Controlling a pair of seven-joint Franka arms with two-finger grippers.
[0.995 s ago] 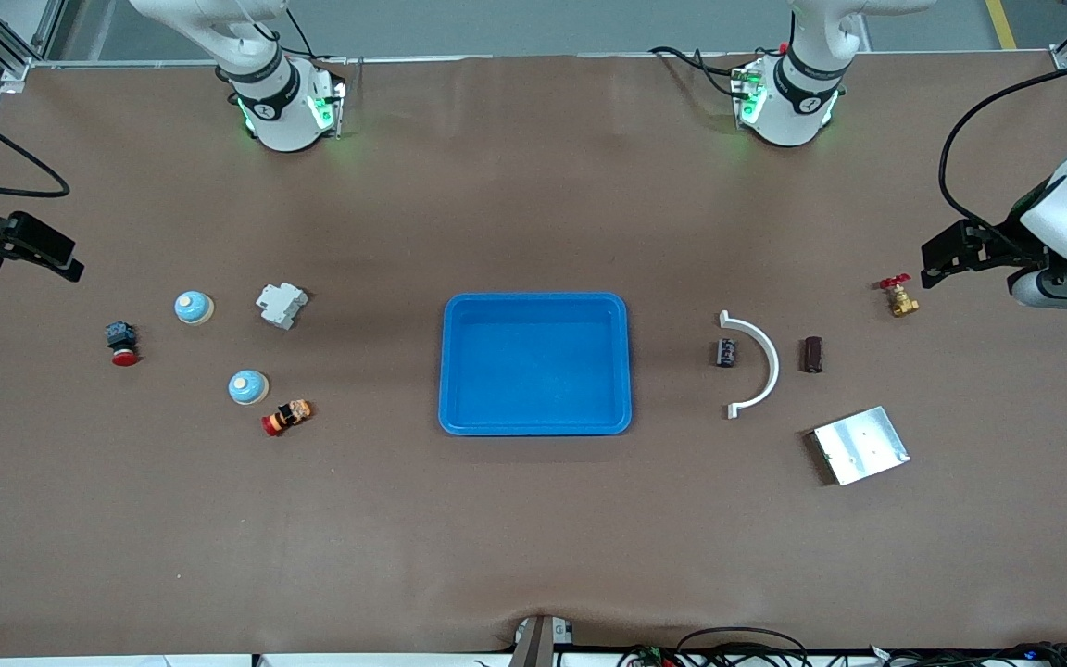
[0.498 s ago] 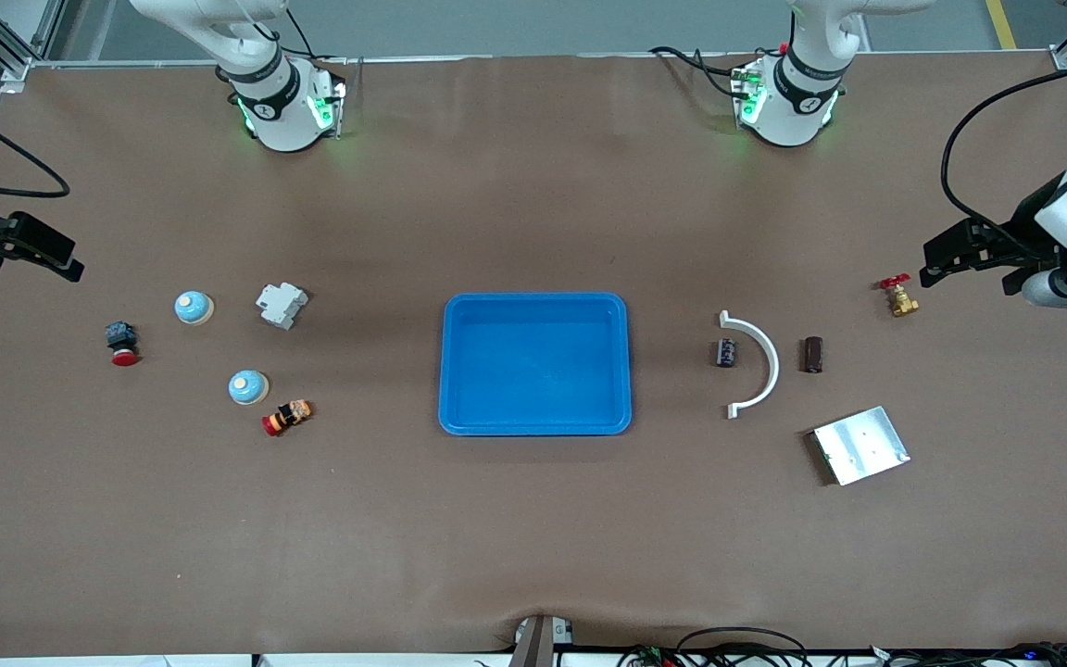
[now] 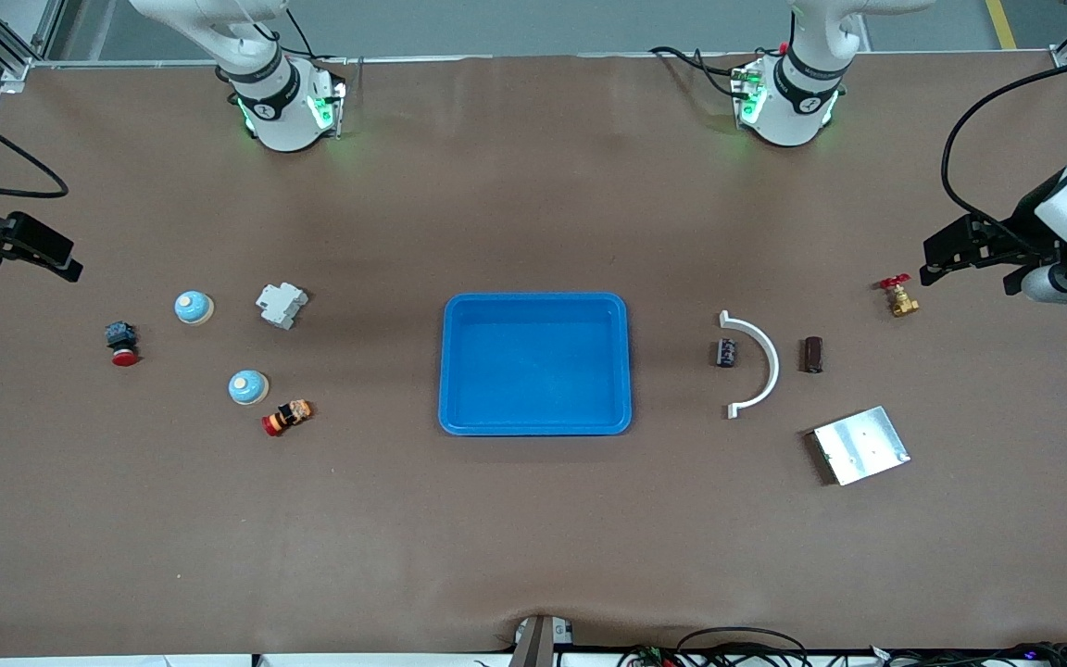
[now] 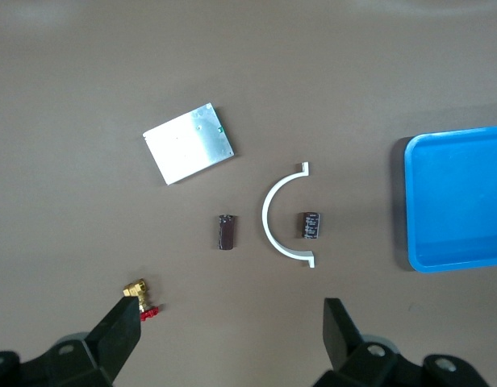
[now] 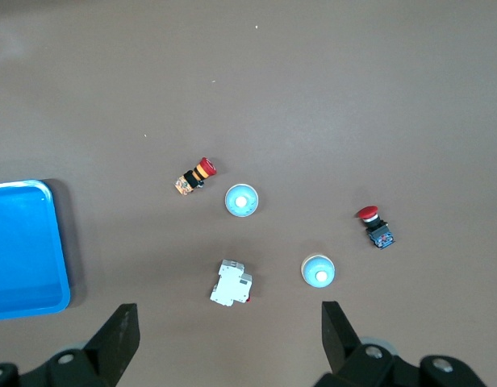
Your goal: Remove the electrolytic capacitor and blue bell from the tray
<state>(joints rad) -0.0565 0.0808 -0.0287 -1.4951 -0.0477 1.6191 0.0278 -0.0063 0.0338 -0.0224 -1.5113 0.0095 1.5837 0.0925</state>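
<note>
Showing the tray [image 3: 624, 361] empty. The left gripper [image 3: 930, 264], at its 3 o'clock, has drifted slightly outward; the right gripper [image 3: 61, 259] waits at 9; both gape, holding nothing. Two bells [image 3: 193, 307] lie at 9, the capacitor [image 3: 812, 354] at 3: removal looks complete.

looks like a robotics lab or test bench to me, not anyone's home. two white arm bases [image 3: 283, 106] with green status lights bolted along one edge of a big table [image 3: 533, 537] covered in plain brown matting, aluminium framing [image 3: 6, 51] at the corner, loose black cables [image 3: 737, 639] along the edge nearest the camera. the stuff scattered around is all industrial odds and ends: a breaker [image 3: 281, 305], a brass valve [image 3: 900, 296], a metal plate [image 3: 860, 445]
</note>
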